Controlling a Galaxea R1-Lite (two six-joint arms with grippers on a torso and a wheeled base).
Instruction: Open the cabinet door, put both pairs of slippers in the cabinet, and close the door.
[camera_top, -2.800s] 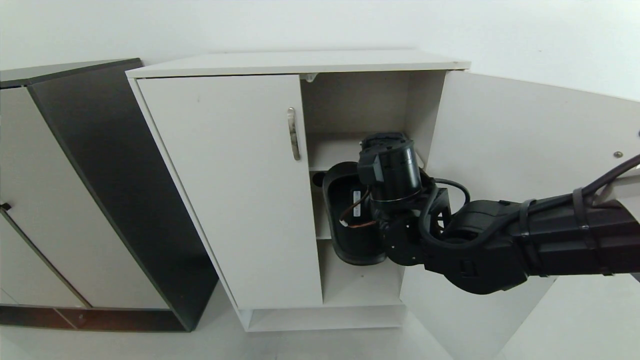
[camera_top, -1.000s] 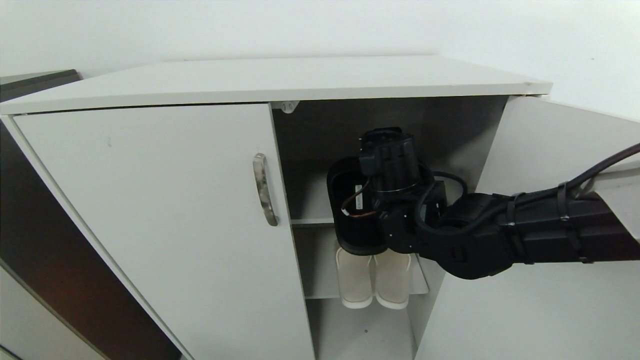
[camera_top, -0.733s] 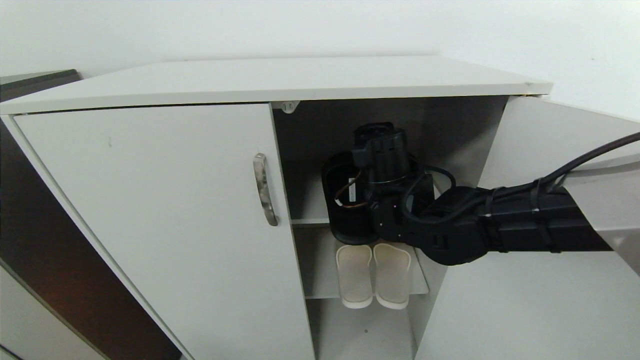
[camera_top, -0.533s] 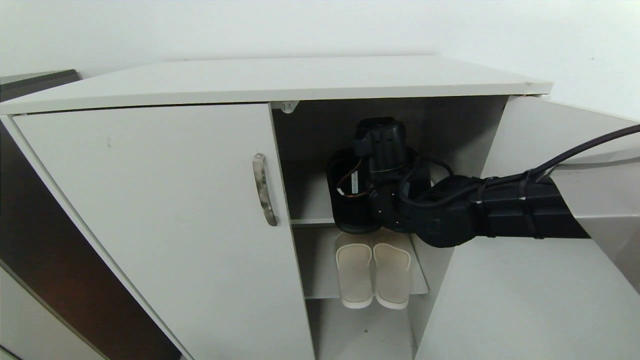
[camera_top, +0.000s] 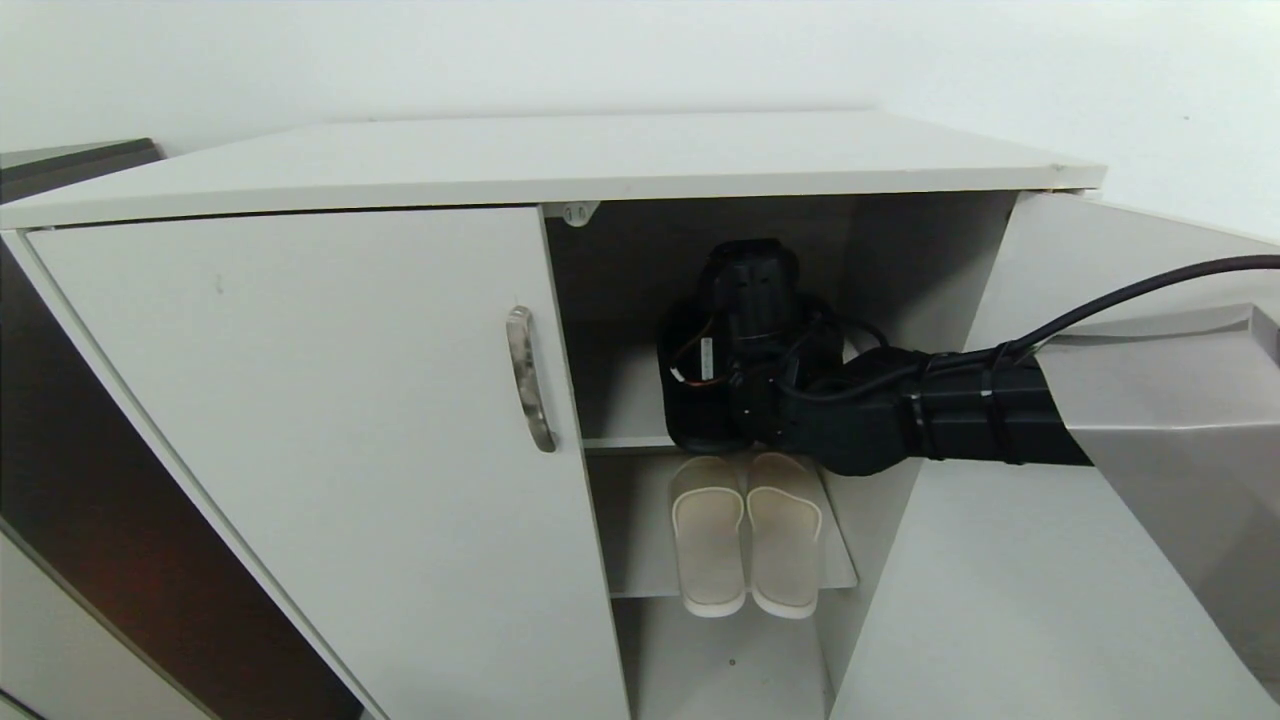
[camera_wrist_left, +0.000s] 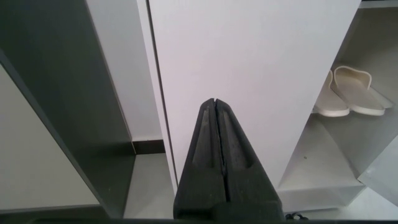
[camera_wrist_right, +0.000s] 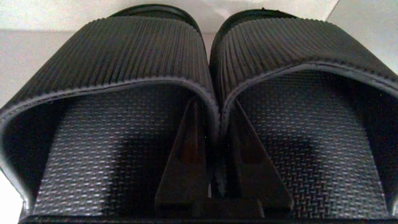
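Note:
The white cabinet (camera_top: 560, 160) stands with its right door (camera_top: 1000, 600) swung open and its left door (camera_top: 330, 440) closed. A pair of white slippers (camera_top: 745, 535) lies on the middle shelf, also seen as the white slippers (camera_wrist_left: 348, 93) in the left wrist view. My right gripper (camera_wrist_right: 214, 165) is shut on the inner straps of the pair of black slippers (camera_wrist_right: 205, 74), one finger inside each slipper. The black slippers (camera_top: 690, 400) are inside the cabinet at the upper shelf. My left gripper (camera_wrist_left: 216, 106) is shut and empty in front of the closed left door (camera_wrist_left: 249, 74).
A dark grey cabinet (camera_top: 60, 480) stands left of the white one. The metal handle (camera_top: 528, 380) sits on the closed left door. The bottom compartment (camera_top: 720, 660) lies below the white slippers.
The head camera first moved closer to the cabinet. My right arm then pushed the black slippers deeper into the cabinet, uncovering the white slippers on the shelf below.

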